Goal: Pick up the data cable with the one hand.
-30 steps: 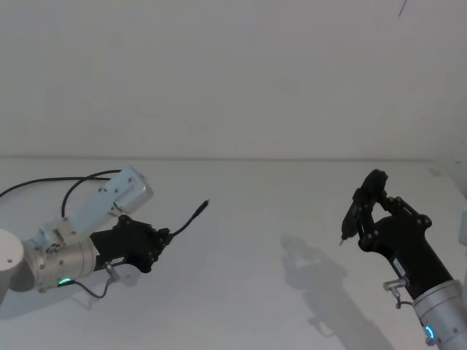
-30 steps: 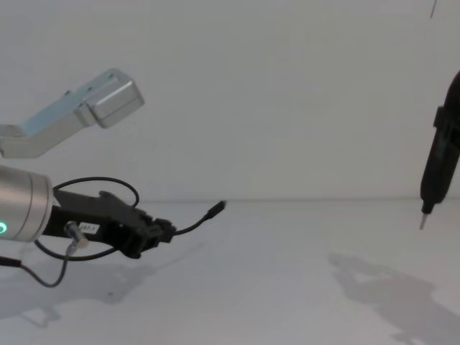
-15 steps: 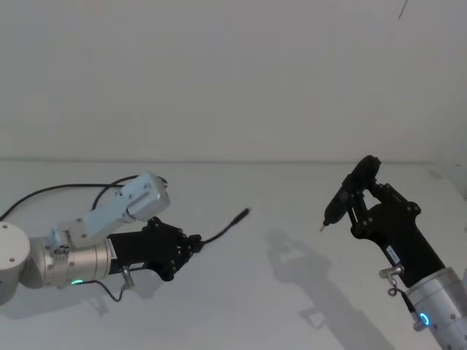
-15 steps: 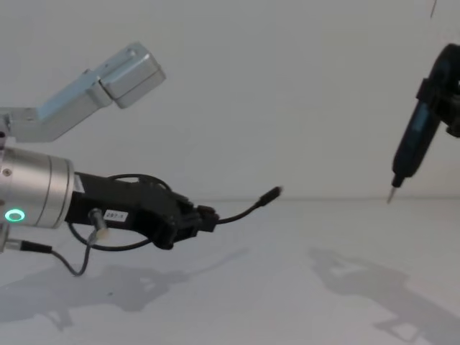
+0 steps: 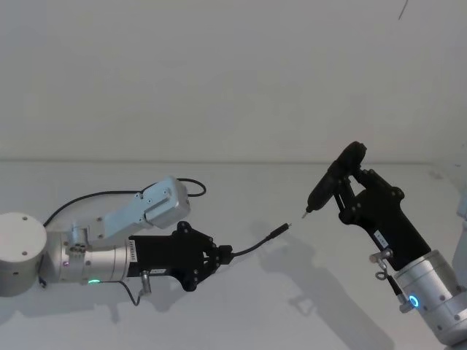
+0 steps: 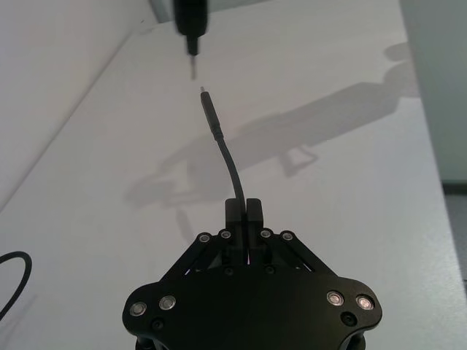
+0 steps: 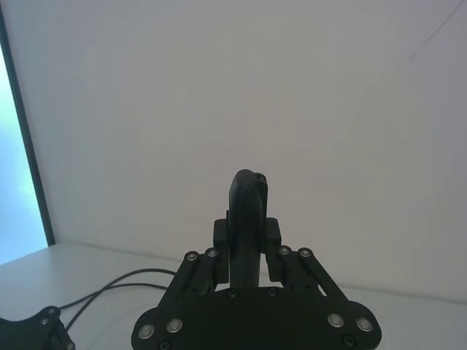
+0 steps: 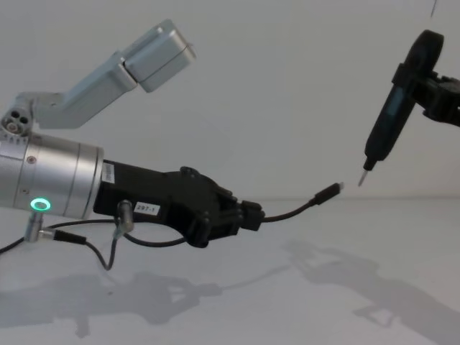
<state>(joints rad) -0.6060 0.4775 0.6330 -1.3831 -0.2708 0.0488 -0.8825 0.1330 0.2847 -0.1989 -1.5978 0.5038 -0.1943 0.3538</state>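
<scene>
- Left end effector (image 5: 225,254) low at the left, raised above the white bench (image 5: 241,321), fingers pinched tight together on the data cable (image 5: 257,246).
- From that grip, free end of the cable arcing forward and up through the air, with the small plug (image 5: 279,232) and its silver tip held off the bench.
- More black cable (image 5: 95,195) looping behind the left arm.
- Right end effector (image 5: 346,184) raised at the right, clamped around a slender black tool (image 5: 325,188), thin metal tip (image 5: 306,212) angled down.
- Directly ahead of the plug: that tool tip — very near, a small gap between, not touching.
- Under the left wrist, a short dark wire (image 5: 133,297) hanging in a loop — grey bracket (image 5: 149,208) above.
</scene>
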